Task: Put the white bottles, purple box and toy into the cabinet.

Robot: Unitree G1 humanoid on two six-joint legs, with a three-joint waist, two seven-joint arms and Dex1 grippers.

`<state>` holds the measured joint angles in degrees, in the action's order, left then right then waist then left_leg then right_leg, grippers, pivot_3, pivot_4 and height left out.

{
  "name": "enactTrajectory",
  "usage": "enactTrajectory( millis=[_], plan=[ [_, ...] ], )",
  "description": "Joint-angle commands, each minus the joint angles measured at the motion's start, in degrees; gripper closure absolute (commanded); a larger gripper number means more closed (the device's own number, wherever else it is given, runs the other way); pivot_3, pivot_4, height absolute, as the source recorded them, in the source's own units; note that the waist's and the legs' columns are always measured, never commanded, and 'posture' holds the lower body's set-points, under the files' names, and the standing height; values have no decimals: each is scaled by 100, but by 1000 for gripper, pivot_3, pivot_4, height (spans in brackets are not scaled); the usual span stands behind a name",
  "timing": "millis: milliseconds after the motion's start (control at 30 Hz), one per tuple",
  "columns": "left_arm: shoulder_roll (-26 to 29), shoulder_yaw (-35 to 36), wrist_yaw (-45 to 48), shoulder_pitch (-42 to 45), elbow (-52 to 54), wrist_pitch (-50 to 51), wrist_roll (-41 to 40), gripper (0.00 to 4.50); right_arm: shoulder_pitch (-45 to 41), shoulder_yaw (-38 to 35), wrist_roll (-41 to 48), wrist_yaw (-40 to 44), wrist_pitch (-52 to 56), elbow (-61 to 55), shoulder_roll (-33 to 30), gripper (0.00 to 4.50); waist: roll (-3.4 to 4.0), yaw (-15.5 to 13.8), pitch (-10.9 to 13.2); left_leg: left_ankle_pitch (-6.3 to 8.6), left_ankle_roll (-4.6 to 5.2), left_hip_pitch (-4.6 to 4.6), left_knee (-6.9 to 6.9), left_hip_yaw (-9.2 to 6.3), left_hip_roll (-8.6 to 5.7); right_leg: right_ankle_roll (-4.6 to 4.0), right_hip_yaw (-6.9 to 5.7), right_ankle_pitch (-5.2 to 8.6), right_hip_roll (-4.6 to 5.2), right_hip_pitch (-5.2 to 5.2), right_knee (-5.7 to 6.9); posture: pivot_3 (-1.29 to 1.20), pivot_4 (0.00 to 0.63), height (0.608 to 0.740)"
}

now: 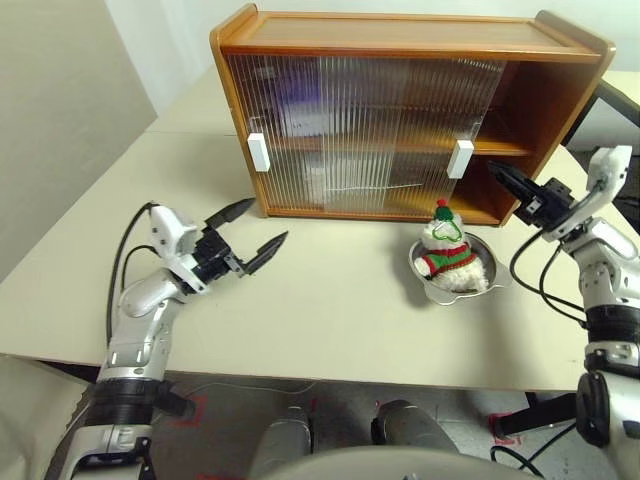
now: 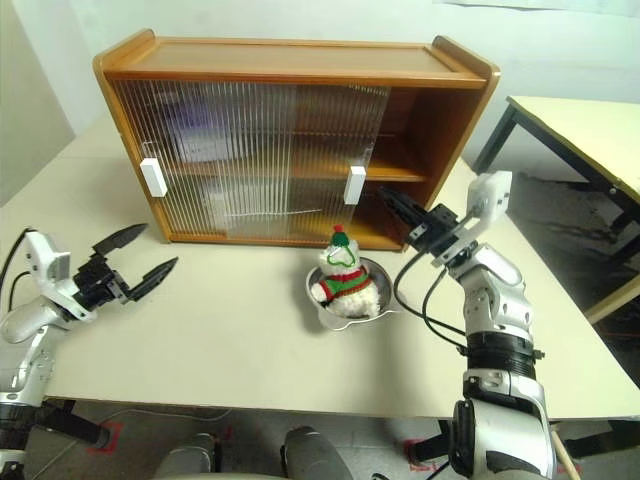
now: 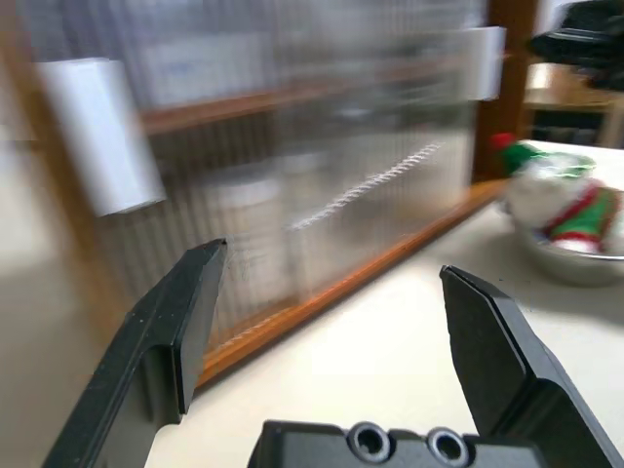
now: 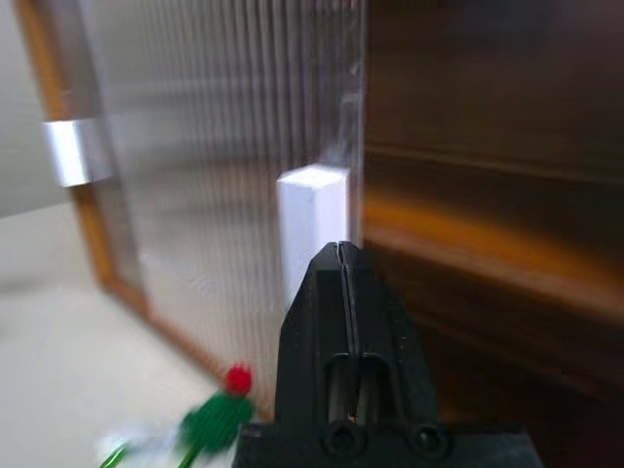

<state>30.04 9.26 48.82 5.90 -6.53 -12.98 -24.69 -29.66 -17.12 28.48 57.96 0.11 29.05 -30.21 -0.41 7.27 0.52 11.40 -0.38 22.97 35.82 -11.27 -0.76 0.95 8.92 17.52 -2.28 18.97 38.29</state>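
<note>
The cabinet (image 1: 400, 35) stands at the back of the table, both ribbed sliding doors pushed left and its right end open. Through the doors I make out a purplish blur (image 2: 188, 128) on the upper shelf and a pale jar-like shape (image 3: 249, 210) on the lower shelf; the purple box and white bottles cannot be told apart more clearly. The toy (image 1: 446, 248) sits in a steel dish (image 1: 490, 277) in front of the cabinet's right half. My right gripper (image 1: 492, 167) is shut and empty, its tip close to the right door's white handle (image 4: 312, 219). My left gripper (image 1: 268, 220) hangs open and empty over the table.
The left door's white handle (image 1: 258, 152) is just beyond my left gripper. A second table (image 2: 590, 130) stands to the right across a gap. The table's front edge runs close below both arms.
</note>
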Motion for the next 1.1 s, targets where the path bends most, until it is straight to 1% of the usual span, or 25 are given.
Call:
enactTrajectory(
  millis=[33,133,233,367,433,533,667,733,767,900,1033,1100],
  plan=[
    [38,115,7,-96,-14,-24,58,0,-311,177,-375,-324,-157,440,61,4469,8,-43,-5,0,0,1,-1,-3,1,-2,0,-1,1,2,0,-150,0,740],
    [33,131,33,-180,55,-20,81,0,-604,295,-605,-457,-271,744,68,4469,19,-109,-11,2,-3,8,-5,-9,4,-4,0,-1,7,13,0,-147,0,740],
    [19,125,21,-213,79,-23,99,0,-694,382,-667,-422,-286,798,109,4469,20,-154,-12,6,-9,23,-8,-15,12,-12,-6,-1,4,30,1,-144,0,740],
    [9,100,21,-230,89,-43,127,0,-653,499,-619,-351,-131,461,287,4469,25,-172,-15,10,-16,36,-10,-12,24,-24,-15,-6,-15,44,2,-144,0,740],
    [10,93,27,-210,73,-44,135,0,-622,553,-549,-365,-4,226,408,4469,25,-162,-15,13,-21,36,-10,-3,11,-33,-11,-12,-44,46,1,-150,0,740],
    [14,85,50,-164,12,-57,145,0,-585,672,-534,-379,168,-65,569,4469,25,-163,-15,13,-22,32,-9,-8,31,-44,-9,-18,-82,46,2,-150,0,740],
    [-11,55,62,-117,4,-36,145,0,-673,765,-600,-523,282,-165,777,4469,26,-151,-15,13,-22,28,-8,-16,47,-56,-12,-26,-87,45,2,-168,0,740],
    [-38,26,57,-106,6,-37,165,0,-692,965,-716,-482,314,-249,862,4469,26,-144,-15,13,-22,28,-7,-19,58,-60,-11,-30,-86,46,2,-168,0,740],
    [-46,18,52,-102,14,-32,173,0,-695,1016,-745,-468,328,-274,874,4469,26,-141,-15,13,-22,28,-7,-20,88,-64,-11,-32,-86,48,2,-168,0,740],
    [-82,-13,38,-109,32,-47,223,0,-819,1303,-808,-552,435,-384,1194,4469,27,-120,-16,13,-23,27,-8,-16,93,-79,-12,-41,-101,55,2,-161,0,740],
    [-107,36,19,-171,65,-50,248,0,-848,1392,-806,-554,500,-428,1257,4469,28,-83,-17,16,-28,29,-9,-16,101,-97,-11,-51,-126,63,2,-152,0,740],
    [-111,63,10,-203,78,-53,247,0,-831,1389,-797,-543,551,-460,1211,4469,28,-81,-17,23,-43,29,-8,-18,120,-109,-9,-57,-155,65,2,-149,0,740]
  ],
)
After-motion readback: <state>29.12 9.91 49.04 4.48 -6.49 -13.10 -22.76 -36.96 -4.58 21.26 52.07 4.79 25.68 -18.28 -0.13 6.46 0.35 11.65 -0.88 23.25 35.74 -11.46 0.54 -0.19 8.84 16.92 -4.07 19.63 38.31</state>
